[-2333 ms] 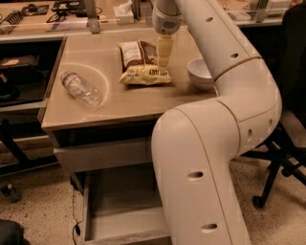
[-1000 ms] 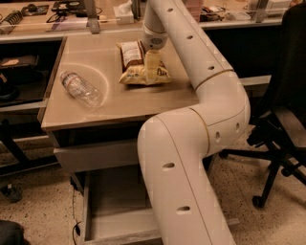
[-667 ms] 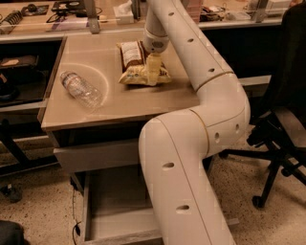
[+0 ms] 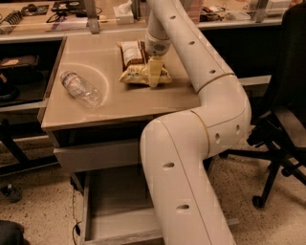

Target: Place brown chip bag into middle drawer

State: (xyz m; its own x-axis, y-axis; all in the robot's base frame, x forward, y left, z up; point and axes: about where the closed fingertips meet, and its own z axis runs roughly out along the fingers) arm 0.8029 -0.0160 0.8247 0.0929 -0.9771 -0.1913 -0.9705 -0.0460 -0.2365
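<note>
The brown chip bag (image 4: 135,61) lies flat on the tan table top (image 4: 119,103), its pale yellow end toward the front. My gripper (image 4: 154,80) points straight down onto that yellow end, at the bag's right front corner, and touches or nearly touches it. The middle drawer (image 4: 117,203) stands pulled open low under the table, with its grey floor bare; my arm covers its right part.
A clear plastic bottle (image 4: 82,89) lies on its side at the table's left. A closed drawer front (image 4: 98,155) sits above the open drawer. My arm (image 4: 191,158) fills the centre. An office chair (image 4: 282,119) stands to the right. A cluttered bench (image 4: 71,12) runs behind the table.
My arm has swung left and now hides the white bowl. The gripper has come down from above the bag onto its yellow front end. The bag and the bottle have not moved.
</note>
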